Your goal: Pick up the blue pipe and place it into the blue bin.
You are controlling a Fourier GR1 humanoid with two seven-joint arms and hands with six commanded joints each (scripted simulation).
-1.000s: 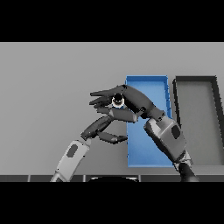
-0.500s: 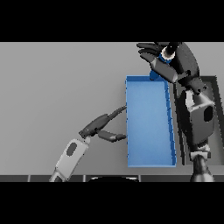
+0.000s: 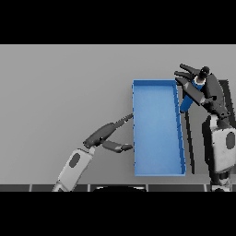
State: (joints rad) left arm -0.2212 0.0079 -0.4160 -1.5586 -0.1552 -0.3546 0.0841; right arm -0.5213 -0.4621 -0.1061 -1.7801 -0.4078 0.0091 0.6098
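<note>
1. Across the whole view stretches the grey table point(image 3: 64, 92), which carries everything else.
2. Right of centre lies the blue bin point(image 3: 156, 133), a long open tray running away from me, its floor bare.
3. Beyond the bin's right wall I see part of a dark bin point(image 3: 229, 90), mostly hidden by my right arm.
4. My left hand point(image 3: 107, 135) rests low beside the bin's left wall, fingers straight and relaxed, fingertips touching or almost touching that wall, holding nothing.
5. My right hand point(image 3: 198, 87) hangs over the bin's far right corner, fingers curled around the blue pipe point(image 3: 188, 102).
6. That pipe tilts downward from my grasp, its lower end over the bin's right rim.
</note>
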